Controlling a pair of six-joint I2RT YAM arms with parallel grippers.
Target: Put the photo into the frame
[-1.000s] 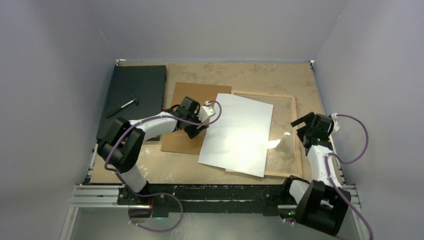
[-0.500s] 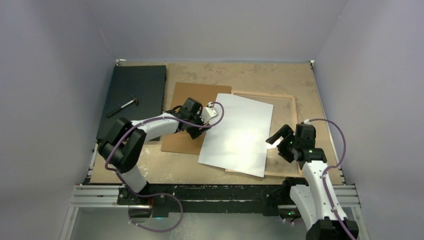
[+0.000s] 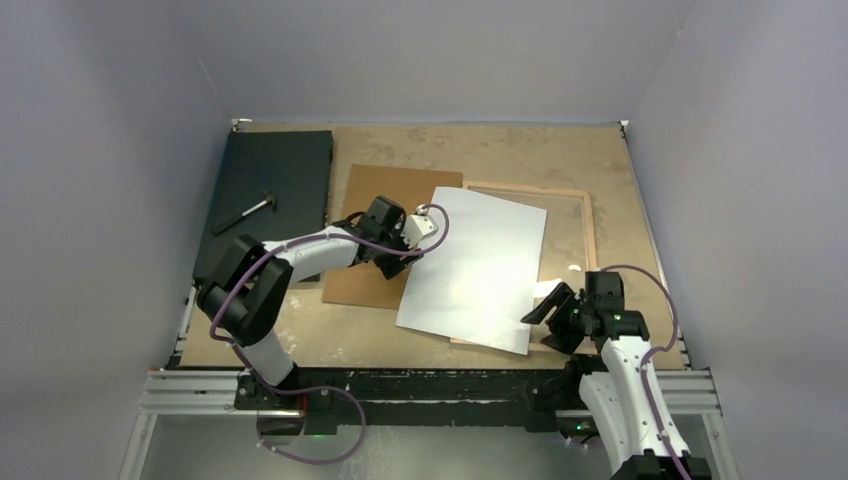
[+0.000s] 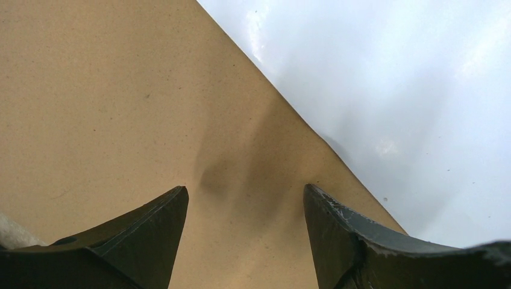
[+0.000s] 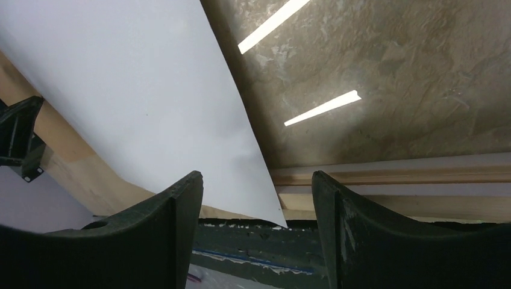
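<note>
The photo (image 3: 475,265) lies white back up, skewed, across the left part of the frame (image 3: 590,235) and the edge of the brown backing panel (image 3: 372,205). The frame lies back side up, showing its light wooden rails. My left gripper (image 3: 408,254) is open and empty, low over the backing panel (image 4: 120,90) beside the photo's left edge (image 4: 391,78). My right gripper (image 3: 541,311) is open and empty, just off the photo's near right corner. In the right wrist view the photo (image 5: 132,78) and its corner sit between the fingers (image 5: 175,223), with the frame's near rail (image 5: 422,174) to the right.
A flat black board (image 3: 285,165) lies at the back left with a small black-handled tool (image 3: 245,212) on it. Grey walls close in the table on three sides. The black and metal rail (image 3: 430,385) runs along the near edge.
My right arm has swung from the frame's right rail toward the near side and left, to the photo's near right corner. The left gripper has barely moved.
</note>
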